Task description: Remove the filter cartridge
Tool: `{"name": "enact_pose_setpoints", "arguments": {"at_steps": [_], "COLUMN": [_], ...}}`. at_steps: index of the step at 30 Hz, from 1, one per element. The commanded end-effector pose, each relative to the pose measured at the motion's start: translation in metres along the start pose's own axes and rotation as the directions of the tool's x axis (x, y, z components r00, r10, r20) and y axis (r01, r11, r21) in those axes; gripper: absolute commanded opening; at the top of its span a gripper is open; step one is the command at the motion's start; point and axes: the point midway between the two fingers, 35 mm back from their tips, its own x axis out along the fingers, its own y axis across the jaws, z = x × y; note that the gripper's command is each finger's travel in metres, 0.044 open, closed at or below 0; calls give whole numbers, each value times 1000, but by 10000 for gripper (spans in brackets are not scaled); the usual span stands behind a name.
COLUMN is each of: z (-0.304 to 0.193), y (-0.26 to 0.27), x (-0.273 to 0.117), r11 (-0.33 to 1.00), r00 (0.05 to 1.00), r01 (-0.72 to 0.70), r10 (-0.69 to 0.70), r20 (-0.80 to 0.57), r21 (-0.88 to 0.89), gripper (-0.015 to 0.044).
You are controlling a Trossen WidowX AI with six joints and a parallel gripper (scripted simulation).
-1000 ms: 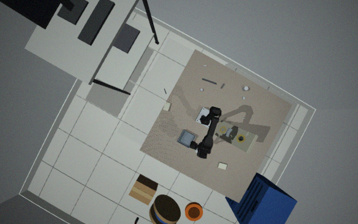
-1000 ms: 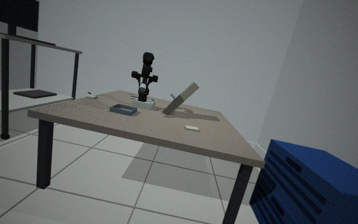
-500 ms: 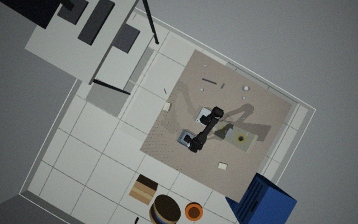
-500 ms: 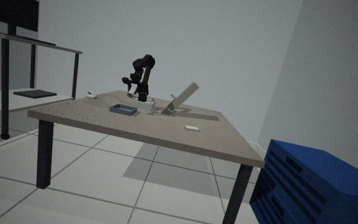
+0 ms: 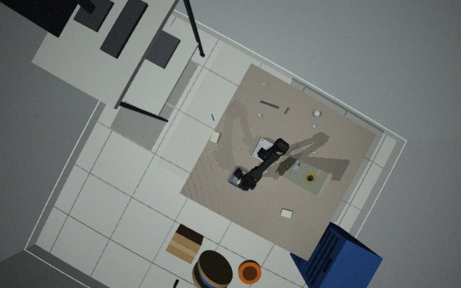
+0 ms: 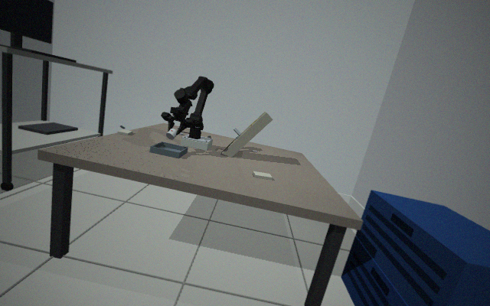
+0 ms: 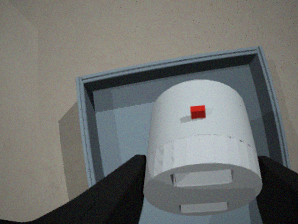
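Note:
The white round filter cartridge (image 6: 171,133) (image 7: 200,130) has a red mark on its side and two slots on its face, which is turned toward the wrist camera. My gripper (image 6: 173,131) (image 7: 201,166) is shut on it, one finger on each side. The cartridge hangs tilted above the blue-grey tray (image 6: 168,154) (image 7: 170,63) (image 5: 230,181), with a gap below it in the exterior view. The arm covers part of the tray in the top view. The service panel (image 5: 322,180) (image 6: 250,134) leans at a slant, with a yellow-ringed dark opening (image 5: 310,178).
The arm's white base (image 6: 197,143) (image 5: 260,147) stands between tray and panel. A grey-white part (image 5: 294,170) (image 6: 236,132) sticks out from the panel's face. Pale blocks (image 5: 287,213) (image 6: 262,175) (image 5: 215,137) and small cylinders and bars lie on the table (image 5: 252,223).

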Motion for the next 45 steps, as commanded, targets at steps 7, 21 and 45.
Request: {"name": "enact_pose_setpoints", "arguments": {"at_steps": [7,21,45], "z": [-25,-33,1], "y": [-1,-1,-1], "x": [41,46,-4], "r11": [1000,1000,1000], "r00": [1000,1000,1000], "r01": [2,5,1], "r10": [-2,-5,-1], "r20": [-4,-16,-5], "r21": [-3,1,-3], "gripper": [0,210,440]}}
